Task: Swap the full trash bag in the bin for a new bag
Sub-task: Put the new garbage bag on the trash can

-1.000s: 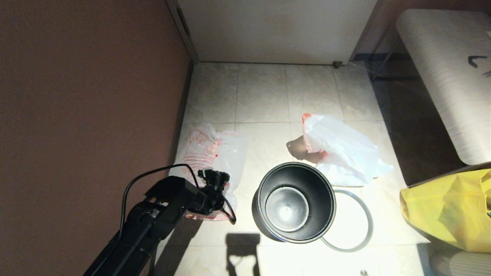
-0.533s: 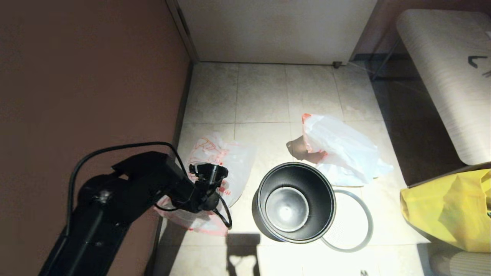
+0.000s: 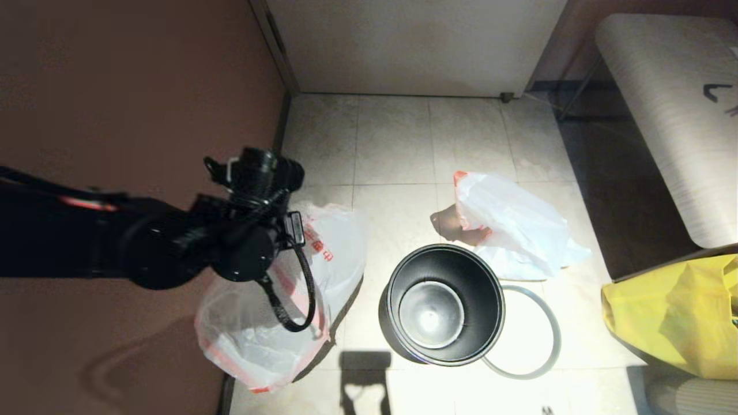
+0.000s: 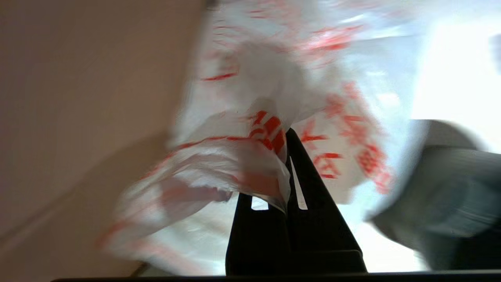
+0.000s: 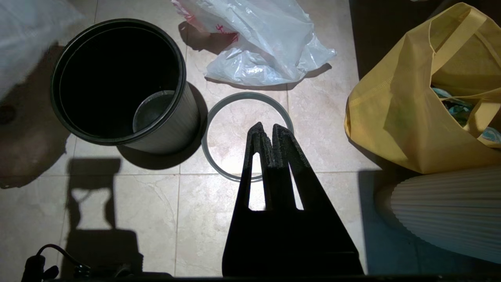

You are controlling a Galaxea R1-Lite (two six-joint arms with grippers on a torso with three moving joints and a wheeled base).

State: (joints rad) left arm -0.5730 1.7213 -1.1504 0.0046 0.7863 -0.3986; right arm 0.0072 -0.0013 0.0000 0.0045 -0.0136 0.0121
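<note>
Left claw point(image 4: 287, 156) is closed on a pinch of the new bag point(image 3: 323, 253), the thin white one with red print, and holds it lifted off the floor point(image 3: 398, 144) beside the brown wall point(image 3: 127, 92), to the left of the bin point(image 3: 441, 305) in the head view. From my wrist camera I see the film bunched between the two black fingers point(image 4: 309, 184), with red characters just at the tips. Right claw point(image 5: 266, 131) is shut on nothing and is parked short of the grey hoop point(image 3: 550, 334), which lies flat on the floor touching the bin on its right side. The full trash bag point(image 3: 513, 222) is already out; it lies on the tiles just behind the bin. The bin stands upright, mouth up, and has no liner. So I judge the step in hand is bringing the new bag to the bin. The bag hangs slack from my grip, its long axis running from the claw down and toward me, a pink-red edge at the low end near the floor. I cannot tell which end is the mouth. The next move, I think, calls for carrying the bag over the bin's mouth and getting it opened, probably with help of the right claw, before the hoop goes back on.
</note>
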